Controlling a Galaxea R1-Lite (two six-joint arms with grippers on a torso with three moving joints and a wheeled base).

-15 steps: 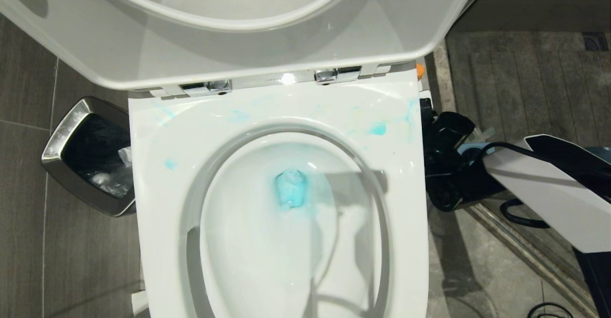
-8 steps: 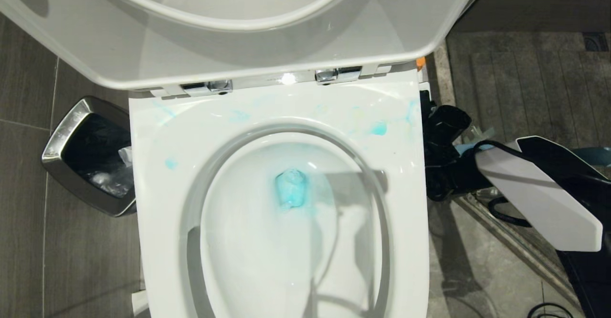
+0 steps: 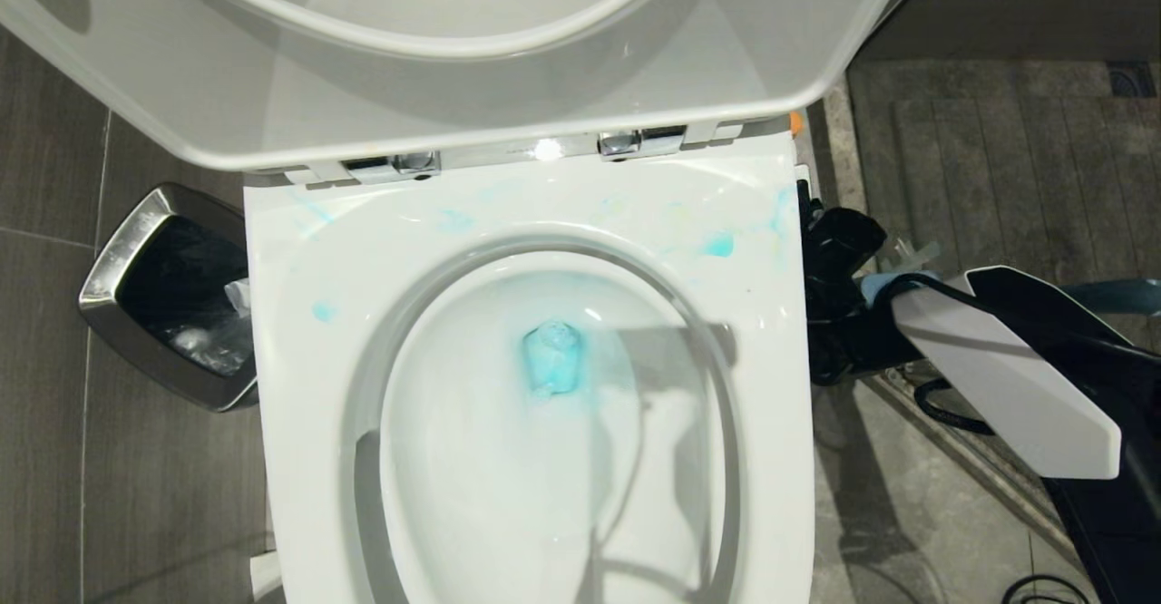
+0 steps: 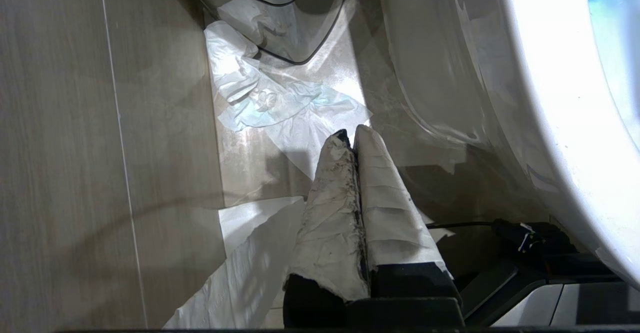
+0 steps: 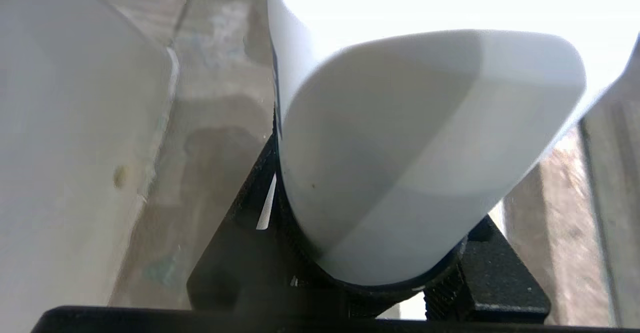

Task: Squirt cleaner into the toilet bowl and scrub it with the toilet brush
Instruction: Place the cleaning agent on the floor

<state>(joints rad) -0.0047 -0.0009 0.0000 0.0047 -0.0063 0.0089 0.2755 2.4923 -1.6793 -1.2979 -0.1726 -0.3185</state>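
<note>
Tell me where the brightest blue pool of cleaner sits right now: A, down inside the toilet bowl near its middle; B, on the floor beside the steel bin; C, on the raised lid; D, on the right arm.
A: in the head view the cleaner pools on the white inner slope of the toilet bowl.

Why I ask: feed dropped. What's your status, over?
Left gripper shut, empty, parked low beside toilet bowl. Right gripper clamped on white container, right of bowl. Cleaner pooled in bowl; toilet brush not in view. Bowl unobstructed.
</note>
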